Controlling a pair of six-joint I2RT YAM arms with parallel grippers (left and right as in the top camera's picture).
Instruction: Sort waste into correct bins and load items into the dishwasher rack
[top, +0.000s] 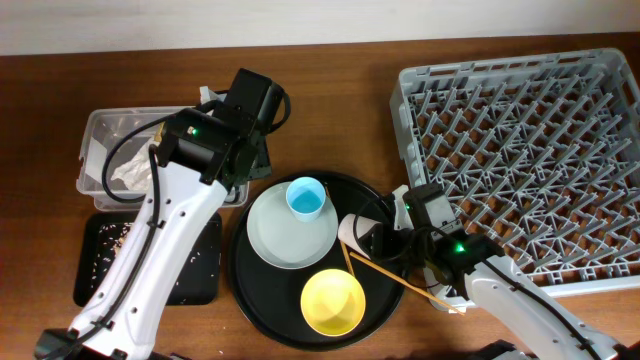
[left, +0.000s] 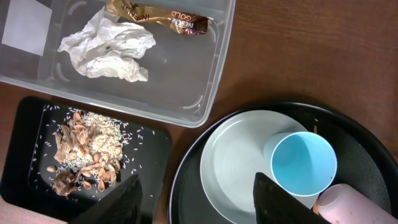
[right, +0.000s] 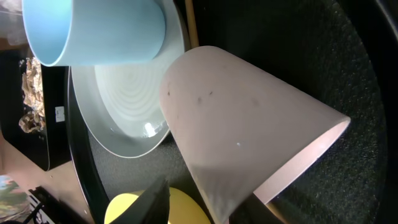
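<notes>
The pink cup (right: 242, 124) lies on its side on the round black tray, also seen from overhead (top: 353, 229). My right gripper (right: 202, 208) is closing, its fingers either side of the cup's wall near the rim, with a gap on the left side; overhead it sits just right of the cup (top: 385, 236). My left gripper (left: 199, 205) is open and empty, above the plate's left edge. The light blue cup (top: 305, 198) stands on the pale plate (top: 275, 235). The yellow bowl (top: 333, 302) and chopsticks (top: 392, 277) lie on the round tray. The tissue (left: 109, 46) and gold wrapper (left: 158, 15) are in the clear box (top: 95, 150). Food scraps (left: 84, 149) lie in the small black tray (top: 195, 275).
The grey dishwasher rack (top: 530, 150) fills the right side, with nothing seen in it. The large round black tray (top: 250, 285) sits in the middle. The left arm (top: 180, 220) stretches over the small tray and the clear box's right end.
</notes>
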